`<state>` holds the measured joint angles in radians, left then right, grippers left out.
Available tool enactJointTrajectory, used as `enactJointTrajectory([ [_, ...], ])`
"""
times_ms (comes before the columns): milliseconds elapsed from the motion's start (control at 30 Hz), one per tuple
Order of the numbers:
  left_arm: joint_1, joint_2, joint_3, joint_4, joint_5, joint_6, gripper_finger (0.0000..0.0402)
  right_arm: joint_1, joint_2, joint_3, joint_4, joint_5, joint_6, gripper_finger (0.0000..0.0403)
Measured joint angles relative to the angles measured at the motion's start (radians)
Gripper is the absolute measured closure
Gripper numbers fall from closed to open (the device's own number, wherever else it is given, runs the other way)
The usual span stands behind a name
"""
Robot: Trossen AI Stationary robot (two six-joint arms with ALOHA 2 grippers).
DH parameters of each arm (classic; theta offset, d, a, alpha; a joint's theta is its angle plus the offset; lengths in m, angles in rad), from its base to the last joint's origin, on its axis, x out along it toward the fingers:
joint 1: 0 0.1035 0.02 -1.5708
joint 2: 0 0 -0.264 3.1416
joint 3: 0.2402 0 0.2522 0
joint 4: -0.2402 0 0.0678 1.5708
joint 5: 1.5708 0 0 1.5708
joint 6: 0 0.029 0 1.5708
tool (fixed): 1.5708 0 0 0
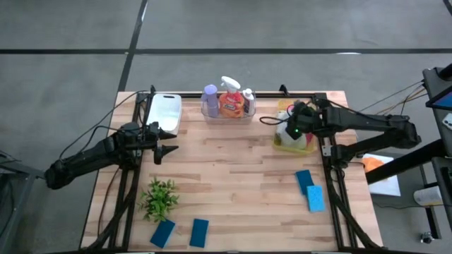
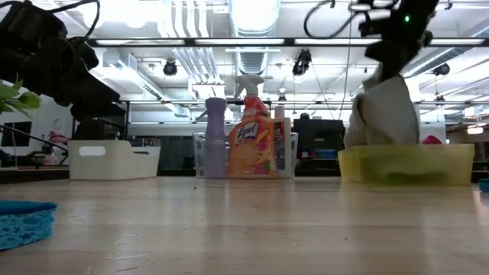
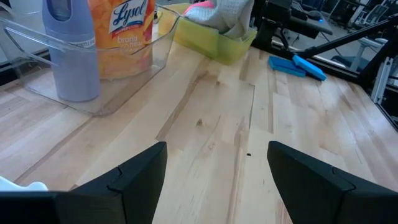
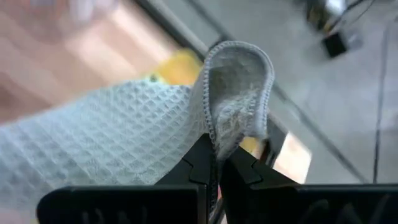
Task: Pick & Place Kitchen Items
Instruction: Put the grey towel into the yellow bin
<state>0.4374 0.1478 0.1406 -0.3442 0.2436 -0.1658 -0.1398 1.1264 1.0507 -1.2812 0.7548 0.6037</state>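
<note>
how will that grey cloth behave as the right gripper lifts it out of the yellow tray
Likely floppy: the grey cloth folds over where the right gripper pinches it and hangs limp above the yellow tray. Probably light. Its waffle weave should resist slipping.

right gripper (image 4: 219, 163) pinched tight on a fold of grey cloth (image 4: 124, 137), yellow tray (image 4: 177, 65) edge showing behind it
</note>
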Motion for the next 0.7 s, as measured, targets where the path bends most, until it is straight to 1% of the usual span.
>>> enactJointTrajectory([
  [67, 0.0, 0.0, 0.0, 0.002, 0.0, 0.0, 0.0115, -0.032, 0.005, -0.036, 0.002, -0.04, -0.003, 0.0385],
  [200, 0.0, 0.0, 0.0, 0.003, 0.0, 0.0, 0.0115, -0.071, 0.038, -0.118, 0.034, -0.084, -0.008, 0.0385],
  [500, 0.0, 0.0, 0.0, 0.003, 0.0, 0.001, 0.0115, -0.096, 0.162, -0.273, 0.293, -0.212, -0.087, 0.0385],
  [600, 0.0, 0.0, 0.0, 0.002, 0.0, 0.001, 0.0115, -0.107, 0.213, -0.309, 0.318, -0.222, -0.087, 0.0385],
  [700, 0.0, 0.0, 0.0, 0.002, 0.0, 0.001, 0.0115, -0.107, 0.248, -0.33, 0.332, -0.21, -0.083, 0.0385],
])
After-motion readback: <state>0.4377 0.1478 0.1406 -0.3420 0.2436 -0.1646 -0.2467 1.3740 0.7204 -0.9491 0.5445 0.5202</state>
